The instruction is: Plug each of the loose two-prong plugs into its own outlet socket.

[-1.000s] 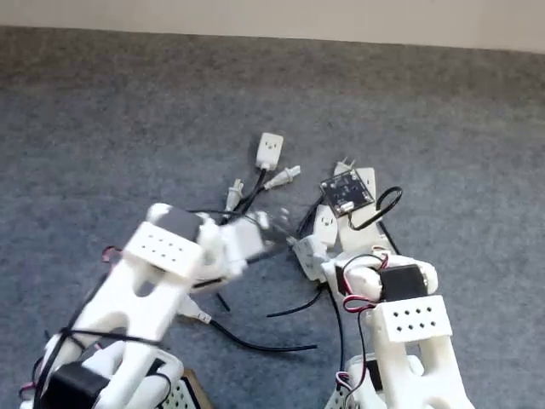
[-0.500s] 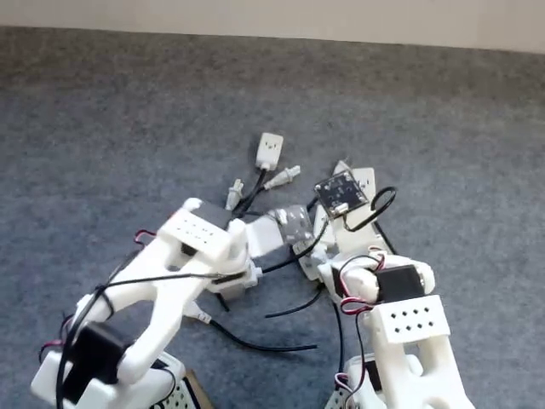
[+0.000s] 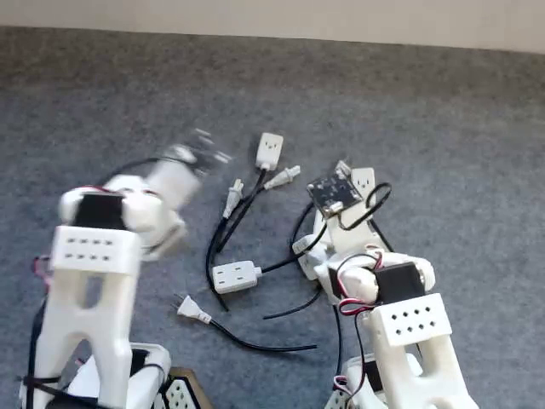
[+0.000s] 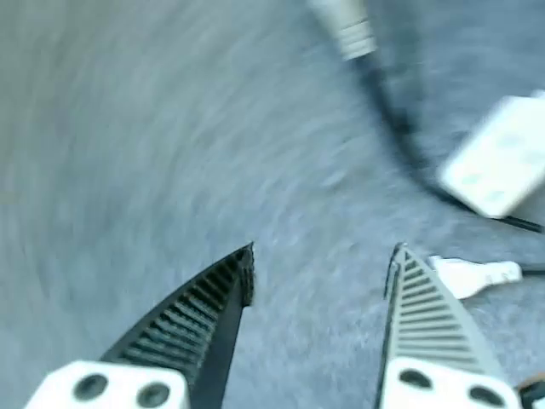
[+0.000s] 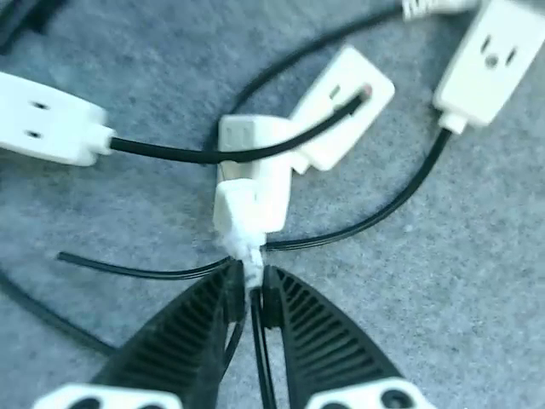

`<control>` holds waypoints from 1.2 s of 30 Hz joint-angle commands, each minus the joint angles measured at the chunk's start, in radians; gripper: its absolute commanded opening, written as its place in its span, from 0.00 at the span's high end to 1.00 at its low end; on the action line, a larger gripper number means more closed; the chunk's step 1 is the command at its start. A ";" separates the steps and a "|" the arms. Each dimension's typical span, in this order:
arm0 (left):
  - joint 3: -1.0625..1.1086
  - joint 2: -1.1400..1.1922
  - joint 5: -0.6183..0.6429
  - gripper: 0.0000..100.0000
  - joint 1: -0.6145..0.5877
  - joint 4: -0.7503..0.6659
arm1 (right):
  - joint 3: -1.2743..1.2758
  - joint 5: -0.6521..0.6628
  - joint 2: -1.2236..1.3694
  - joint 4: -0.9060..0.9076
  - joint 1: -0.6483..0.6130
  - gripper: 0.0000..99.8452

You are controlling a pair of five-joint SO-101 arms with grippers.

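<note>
Now left gripper [image 4: 323, 256] (released, empty) swung off socket [image 3: 236, 277]; right gripper [image 5: 251, 274] clenched on plug [image 5: 247, 204].

Left gripper [image 3: 194, 152]: a blurred streak up and left of the outlet block [image 3: 236, 277]; from above its fingertips can't be made out.
Right gripper [image 5: 252, 279]: from above it is tucked under its camera board [image 3: 334, 192], right of the outlet block.
White plug [image 5: 249, 200]: prongs out of sight against a socket body [image 5: 341, 100]; seated or not, I can't tell.
Left wrist view: all smeared; a grey plug [image 4: 345, 27] and a pale socket [image 4: 498, 166] run off the edge.
Single socket [image 5: 502, 53]: clipped by the right wrist view's edge.
</note>
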 commanded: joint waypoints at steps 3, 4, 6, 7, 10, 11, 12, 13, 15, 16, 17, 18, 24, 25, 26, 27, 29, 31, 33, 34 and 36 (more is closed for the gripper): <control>0.056 -0.027 0.087 0.74 -0.360 -0.129 | -0.325 0.003 0.064 0.145 -0.203 0.99; 0.081 -0.027 0.087 0.74 -0.390 -0.158 | -0.366 0.000 0.102 0.151 -0.222 0.99; 0.130 -0.033 0.087 0.74 -0.412 -0.203 | -0.437 -0.037 0.180 0.122 -0.260 0.99; 0.145 -0.033 0.087 0.74 -0.410 -0.216 | -0.458 -0.051 0.216 0.081 -0.285 0.99; 0.159 -0.035 0.127 0.74 -0.384 -0.245 | -0.449 -0.061 0.275 -0.085 -0.357 0.99; 0.157 -0.035 0.150 0.74 -0.375 -0.255 | -0.423 -0.061 0.283 -0.142 -0.374 0.99; 0.156 -0.035 0.164 0.74 -0.366 -0.262 | -0.390 -0.061 0.278 -0.203 -0.392 0.99; 0.156 -0.036 0.170 0.74 -0.355 -0.276 | -0.346 -0.063 0.268 -0.266 -0.407 0.99; 0.156 -0.036 0.183 0.74 -0.338 -0.311 | -0.234 -0.064 0.232 -0.398 -0.440 0.99; 0.156 -0.036 0.196 0.73 -0.332 -0.327 | -0.170 -0.080 0.206 -0.458 -0.453 0.99; 0.156 -0.036 0.210 0.72 -0.326 -0.341 | -0.107 -0.092 0.177 -0.518 -0.464 0.99; 0.156 -0.036 0.216 0.70 -0.317 -0.353 | -0.045 -0.095 0.148 -0.567 -0.473 0.99; 0.076 -0.036 0.287 0.66 -0.191 -0.302 | 0.125 -0.094 -0.030 -0.618 -0.475 0.99; 0.051 -0.036 0.298 0.66 -0.160 -0.275 | 0.150 -0.092 -0.061 -0.611 -0.467 0.99; 0.030 -0.036 0.302 0.66 -0.125 -0.250 | 0.176 -0.092 -0.090 -0.608 -0.460 0.99; 0.016 -0.038 0.308 0.66 -0.088 -0.227 | 0.202 -0.092 -0.120 -0.608 -0.453 0.99; 0.008 -0.038 0.331 0.66 -0.019 -0.193 | 0.249 -0.092 -0.180 -0.607 -0.440 0.99; 0.010 -0.038 0.371 0.66 0.031 -0.186 | 0.283 -0.092 -0.231 -0.591 -0.435 0.99; 0.012 -0.038 0.410 0.66 0.071 -0.184 | 0.286 -0.092 -0.268 -0.564 -0.430 0.99; 0.012 -0.038 0.422 0.66 0.093 -0.184 | 0.286 -0.092 -0.277 -0.552 -0.430 0.99; 0.030 -0.038 0.450 0.66 0.143 -0.190 | 0.286 -0.092 -0.285 -0.538 -0.430 0.99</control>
